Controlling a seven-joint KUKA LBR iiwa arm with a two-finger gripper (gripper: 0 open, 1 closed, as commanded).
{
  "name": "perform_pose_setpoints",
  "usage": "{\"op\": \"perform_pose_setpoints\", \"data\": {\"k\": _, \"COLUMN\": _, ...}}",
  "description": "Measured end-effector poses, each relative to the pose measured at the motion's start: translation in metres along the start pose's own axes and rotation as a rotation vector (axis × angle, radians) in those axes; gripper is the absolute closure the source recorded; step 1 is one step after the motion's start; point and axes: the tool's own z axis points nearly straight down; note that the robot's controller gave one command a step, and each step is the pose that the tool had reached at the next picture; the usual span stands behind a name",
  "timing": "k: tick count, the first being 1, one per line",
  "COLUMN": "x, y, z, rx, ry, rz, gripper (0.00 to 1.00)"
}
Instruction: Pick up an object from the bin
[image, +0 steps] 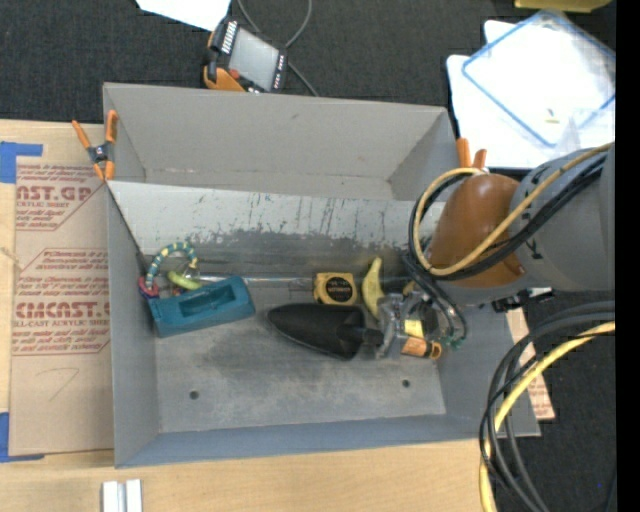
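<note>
In the grey bin (290, 150), a ring of coloured beads (168, 268) lies far to the left of the black shoe-shaped thing (318, 330). A blue-green box (200, 305) is nearer, just left of the black thing. Just above the black thing sit a round yellow and black tape measure (335, 288) and a curved yellow thing (372, 285). The end effector (398, 330) is down low at the black thing's right end. I cannot tell if it is open or closed.
</note>
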Motion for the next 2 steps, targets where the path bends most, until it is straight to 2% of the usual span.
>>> {"op": "perform_pose_setpoints", "data": {"k": 2, "x": 0.0000, "y": 0.0000, "z": 0.0000, "rx": 0.000, "ry": 0.000, "rz": 0.000, "gripper": 1.00}}
